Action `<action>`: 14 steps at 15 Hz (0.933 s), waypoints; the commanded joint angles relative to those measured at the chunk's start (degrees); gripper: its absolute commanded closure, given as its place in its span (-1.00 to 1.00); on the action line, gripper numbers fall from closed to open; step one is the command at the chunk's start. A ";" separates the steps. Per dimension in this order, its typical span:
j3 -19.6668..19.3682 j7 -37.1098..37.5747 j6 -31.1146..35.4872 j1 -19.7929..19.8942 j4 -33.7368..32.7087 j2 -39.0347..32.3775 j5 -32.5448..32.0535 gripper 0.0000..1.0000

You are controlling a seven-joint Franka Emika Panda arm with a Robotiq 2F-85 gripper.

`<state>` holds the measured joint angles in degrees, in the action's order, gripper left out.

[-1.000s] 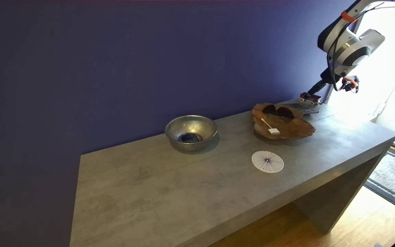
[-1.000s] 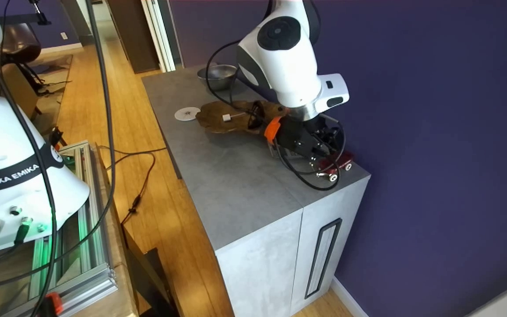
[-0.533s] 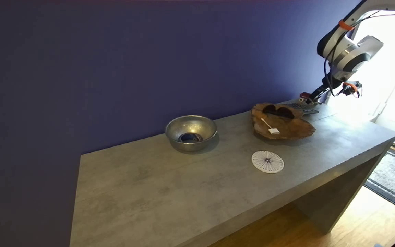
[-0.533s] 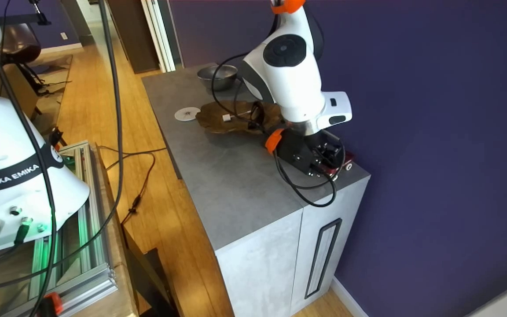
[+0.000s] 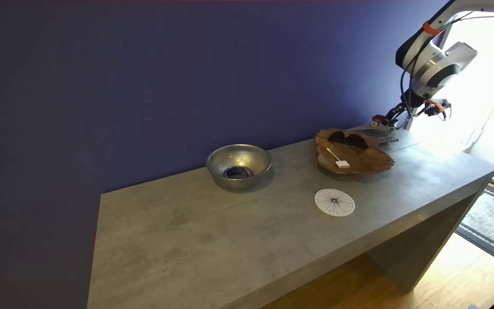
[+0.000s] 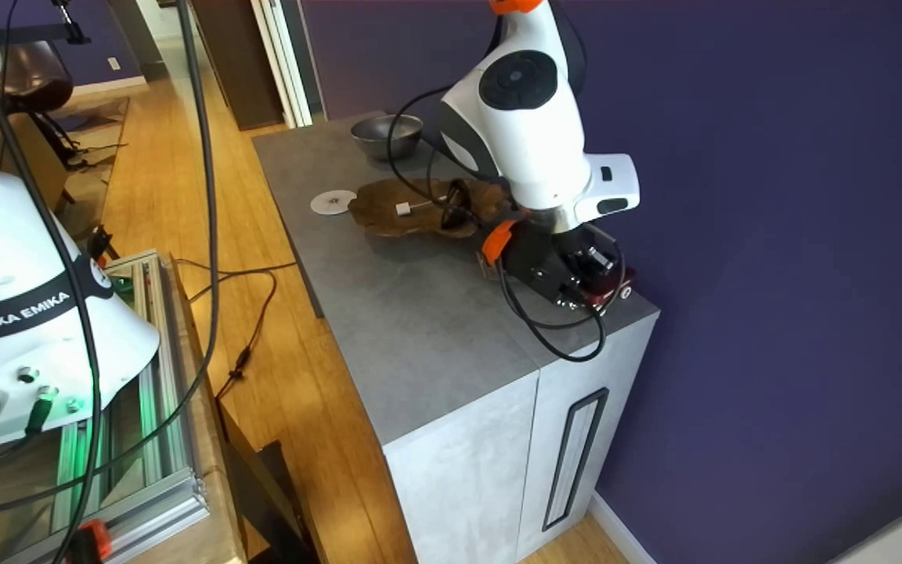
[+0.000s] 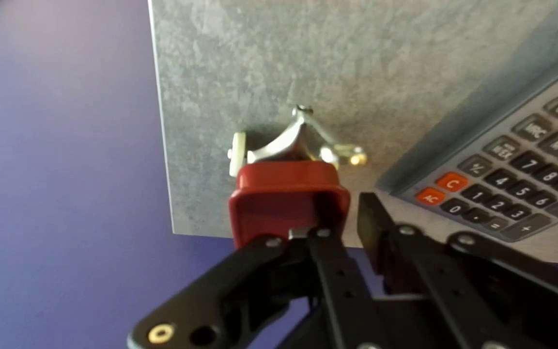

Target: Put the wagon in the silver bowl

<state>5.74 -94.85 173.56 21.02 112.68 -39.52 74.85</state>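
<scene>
Gripper (image 7: 347, 218): fingers narrowly apart, one inside the tray of the wagon (image 7: 284, 194), one just outside its side; whether they pinch cannot be told.
Wagon: red, near the corner of the tabletop (image 5: 212, 231) between a short edge and the purple wall (image 5: 165, 86). Risk: only one side lies between fingers, so it may slip and drop past that corner. Silvery-fitted end points away from the wall; long axis seemingly parallel to that short edge.
Silver bowl (image 5: 238, 184): by the wall edge, toward the opposite short edge.
</scene>
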 commanded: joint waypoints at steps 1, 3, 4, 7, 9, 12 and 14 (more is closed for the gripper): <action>-1.86 3.44 -0.52 -1.65 -1.09 -1.29 -2.68 1.00; -2.36 4.18 -0.36 -1.97 -1.50 -1.37 -3.30 1.00; -2.49 4.37 -0.39 -1.98 -1.59 -1.22 -3.35 0.98; -4.06 4.66 -1.75 -1.95 1.40 2.40 -5.02 0.98; -5.03 0.94 -6.43 0.97 5.66 8.27 -6.75 0.98; -7.18 -3.82 -18.69 4.53 10.53 16.59 -11.55 0.98; -9.38 -4.06 -27.24 5.67 14.15 22.78 -16.77 0.98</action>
<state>-1.61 -97.53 156.48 24.84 118.65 -27.66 64.22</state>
